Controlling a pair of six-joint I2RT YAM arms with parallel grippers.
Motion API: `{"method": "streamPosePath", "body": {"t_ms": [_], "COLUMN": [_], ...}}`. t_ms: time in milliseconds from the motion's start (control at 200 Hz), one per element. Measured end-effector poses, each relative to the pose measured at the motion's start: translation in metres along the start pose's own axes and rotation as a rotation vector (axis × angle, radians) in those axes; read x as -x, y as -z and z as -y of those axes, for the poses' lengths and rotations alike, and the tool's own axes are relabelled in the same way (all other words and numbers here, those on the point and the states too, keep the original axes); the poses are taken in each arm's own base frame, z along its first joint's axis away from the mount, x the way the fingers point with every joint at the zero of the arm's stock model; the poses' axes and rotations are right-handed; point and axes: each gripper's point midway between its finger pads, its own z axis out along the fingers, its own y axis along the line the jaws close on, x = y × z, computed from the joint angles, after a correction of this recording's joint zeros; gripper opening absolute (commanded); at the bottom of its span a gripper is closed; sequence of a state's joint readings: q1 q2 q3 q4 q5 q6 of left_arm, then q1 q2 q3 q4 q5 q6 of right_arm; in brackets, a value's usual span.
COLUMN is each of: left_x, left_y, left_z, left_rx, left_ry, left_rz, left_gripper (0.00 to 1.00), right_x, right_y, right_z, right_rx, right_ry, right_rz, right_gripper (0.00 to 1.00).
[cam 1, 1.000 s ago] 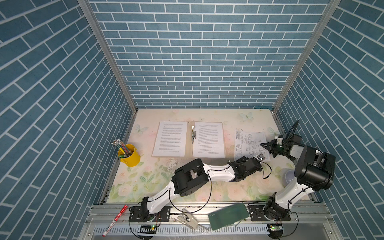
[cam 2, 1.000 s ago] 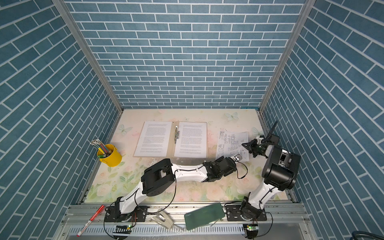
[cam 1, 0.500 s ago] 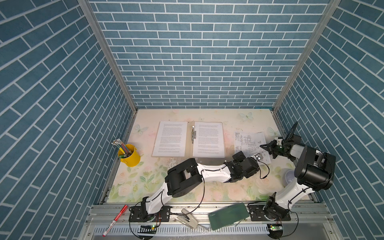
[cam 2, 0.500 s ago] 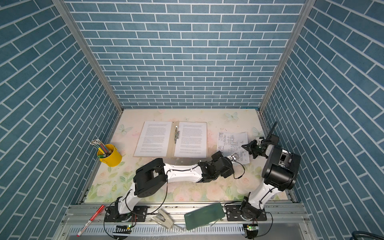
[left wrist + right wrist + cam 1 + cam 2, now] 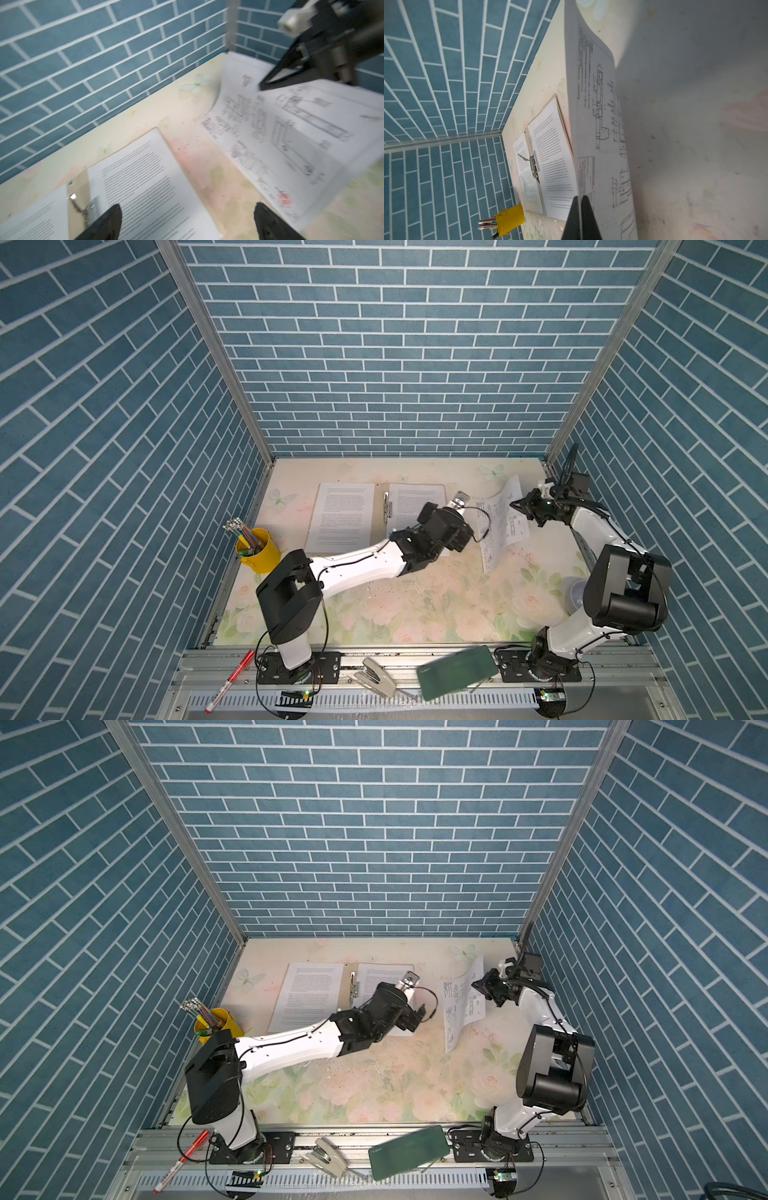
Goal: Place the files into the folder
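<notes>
The right gripper (image 5: 580, 199) is pinching an edge of the drawing sheet (image 5: 500, 526), holding it curled up off the floral tabletop (image 5: 415, 605), likely to carry it to the open folder (image 5: 381, 495), where two text sheets (image 5: 343, 512) are lying; the left gripper (image 5: 187, 209) is hovering spread and empty over the folder's edge, blue brick walls (image 5: 395, 344) enclosing everything

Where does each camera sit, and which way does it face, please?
Top views: high over the front edge, looking down at the table; both arms show whole.
Left wrist: above the open left gripper, facing the back right corner over folder and drawing sheet; fingertips show.
Right wrist: behind the right gripper, shut on the drawing sheet, facing the left wall and pen cup; fingertips show.
Shared: both wrist views show folder and drawing sheet.
</notes>
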State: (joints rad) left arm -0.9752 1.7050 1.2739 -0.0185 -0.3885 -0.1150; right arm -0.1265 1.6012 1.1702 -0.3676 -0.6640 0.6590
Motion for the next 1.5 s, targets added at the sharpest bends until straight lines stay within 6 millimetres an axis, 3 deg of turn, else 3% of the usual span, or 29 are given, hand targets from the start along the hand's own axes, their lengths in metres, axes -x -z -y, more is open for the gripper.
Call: {"method": "streamPosePath", "body": {"t_ms": [220, 340, 505, 595, 675, 820, 885, 965, 1165, 1240, 1320, 1500], "left_x": [-0.032, -0.051, -0.079, -0.091, -0.103, -0.124, -0.127, -0.123, -0.121, -0.122, -0.123, -0.121], "left_y": [-0.004, -0.001, -0.003, -0.01, -0.02, -0.031, -0.034, -0.038, -0.046, -0.048, -0.049, -0.051], "left_z": [-0.126, -0.18, -0.219, -0.228, -0.231, -0.227, -0.22, -0.213, -0.204, -0.201, -0.2, -0.198], "left_rx": [0.142, 0.177, 0.154, 0.093, 0.033, -0.068, -0.11, -0.164, -0.238, -0.253, -0.264, -0.286], "left_ry": [0.281, 0.443, 0.608, 0.687, 0.753, 0.833, 0.849, 0.859, 0.875, 0.88, 0.885, 0.888], "left_rz": [-0.117, -0.155, -0.212, -0.239, -0.27, -0.328, -0.344, -0.346, -0.344, -0.348, -0.35, -0.346], "left_gripper": [1.0, 1.0, 1.0, 1.0, 1.0, 1.0, 1.0, 1.0, 0.99, 1.0, 1.0, 0.99], "right_x": [-0.017, -0.025, -0.051, -0.067, -0.076, -0.068, -0.066, -0.072, -0.1, -0.11, -0.112, -0.101], "right_y": [-0.016, -0.033, -0.082, -0.107, -0.118, -0.119, -0.117, -0.116, -0.137, -0.144, -0.146, -0.15], "right_z": [-0.078, -0.144, -0.233, -0.263, -0.275, -0.27, -0.258, -0.226, -0.117, -0.089, -0.081, -0.092], "right_rx": [0.007, 0.069, 0.184, 0.222, 0.234, 0.212, 0.191, 0.132, -0.072, -0.122, -0.135, -0.092], "right_ry": [0.085, 0.16, 0.255, 0.289, 0.292, 0.276, 0.259, 0.23, 0.165, 0.156, 0.156, 0.174], "right_rz": [0.014, 0.014, -0.046, -0.083, -0.101, -0.064, -0.042, -0.022, -0.011, -0.024, -0.018, 0.032], "right_gripper": [0.0, 0.0, 0.0, 0.0, 0.0, 0.0, 0.0, 0.0, 0.0, 0.0, 0.0, 0.0]}}
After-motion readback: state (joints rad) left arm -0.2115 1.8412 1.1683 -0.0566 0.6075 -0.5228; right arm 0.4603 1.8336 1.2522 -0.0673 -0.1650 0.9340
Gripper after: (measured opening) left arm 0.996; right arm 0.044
